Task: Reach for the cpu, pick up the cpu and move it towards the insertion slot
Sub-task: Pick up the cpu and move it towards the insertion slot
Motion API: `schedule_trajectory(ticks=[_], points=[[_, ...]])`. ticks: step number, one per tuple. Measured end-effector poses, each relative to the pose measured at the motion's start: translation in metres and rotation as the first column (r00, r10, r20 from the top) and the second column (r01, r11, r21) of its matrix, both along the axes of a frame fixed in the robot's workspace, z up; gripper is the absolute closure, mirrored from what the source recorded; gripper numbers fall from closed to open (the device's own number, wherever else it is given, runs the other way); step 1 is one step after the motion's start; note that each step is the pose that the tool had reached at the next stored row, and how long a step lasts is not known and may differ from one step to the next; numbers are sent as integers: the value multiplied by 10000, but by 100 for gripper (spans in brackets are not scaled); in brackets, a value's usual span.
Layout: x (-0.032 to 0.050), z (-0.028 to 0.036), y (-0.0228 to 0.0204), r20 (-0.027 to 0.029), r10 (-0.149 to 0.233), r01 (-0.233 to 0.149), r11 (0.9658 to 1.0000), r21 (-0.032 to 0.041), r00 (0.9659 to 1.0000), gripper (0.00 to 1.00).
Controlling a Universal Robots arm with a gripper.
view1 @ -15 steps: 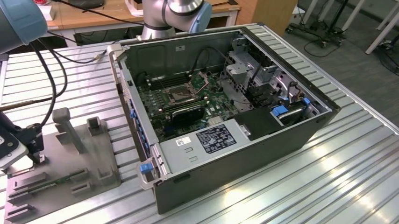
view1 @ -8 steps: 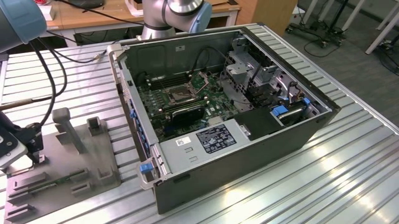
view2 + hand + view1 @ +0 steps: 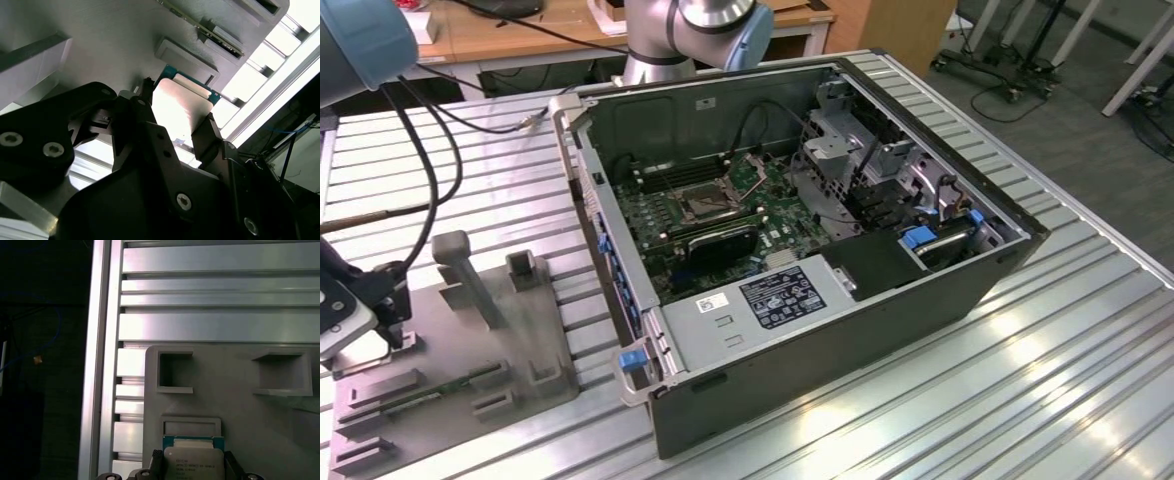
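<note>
Grip check: my fingers pinch the cpu by its thin edges. Shallow hold, so it could slip or tilt.

Arm reaches from its base across to the exterior view's left, tool end pointing down. Gripper sits low, fingers pinched against opposite edges of the cpu.

Site was a robotics lab: robot arm, opened computer case on slotted aluminium bench, wooden desk behind.
</note>
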State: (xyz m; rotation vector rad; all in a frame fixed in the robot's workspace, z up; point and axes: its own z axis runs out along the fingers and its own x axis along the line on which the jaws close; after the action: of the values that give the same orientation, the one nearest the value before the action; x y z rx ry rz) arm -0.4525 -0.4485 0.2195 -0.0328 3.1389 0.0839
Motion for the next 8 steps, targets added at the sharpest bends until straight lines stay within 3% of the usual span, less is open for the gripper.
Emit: schedule_trajectory(ticks=[8], points=[[0, 24, 0, 1, 0, 0, 10000, 0, 10000, 45]])
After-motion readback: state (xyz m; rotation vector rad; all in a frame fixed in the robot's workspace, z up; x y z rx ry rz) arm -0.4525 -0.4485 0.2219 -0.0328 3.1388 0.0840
